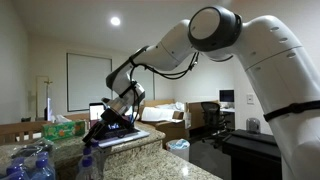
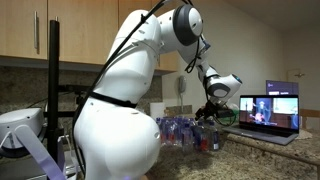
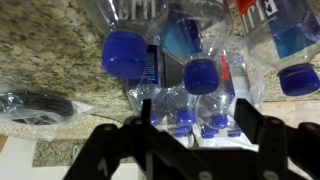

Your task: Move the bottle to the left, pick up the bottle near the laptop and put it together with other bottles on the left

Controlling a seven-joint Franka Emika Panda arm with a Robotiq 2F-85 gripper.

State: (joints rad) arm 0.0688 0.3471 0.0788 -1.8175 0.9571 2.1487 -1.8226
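My gripper (image 3: pixel 197 115) is open and empty, its two black fingers spread wide above a cluster of clear plastic bottles with blue caps (image 3: pixel 125 52) standing on the granite counter. A shrink-wrapped pack of small blue-capped bottles (image 3: pixel 185 118) shows between the fingers, below them. In both exterior views the gripper (image 1: pixel 120 105) (image 2: pixel 213 108) hovers over the counter between the bottle group (image 2: pixel 190 130) and the open laptop (image 2: pixel 270 110). More bottles (image 1: pixel 30 160) sit at the counter's near end. I cannot tell which single bottle is the one near the laptop.
The laptop (image 1: pixel 115 125) stands open with a lit screen just behind the gripper. A green tissue box (image 1: pixel 65 128) sits on the counter. A dark round object in clear plastic (image 3: pixel 35 105) lies beside the bottles. Wall cabinets hang above the counter (image 2: pixel 290 150).
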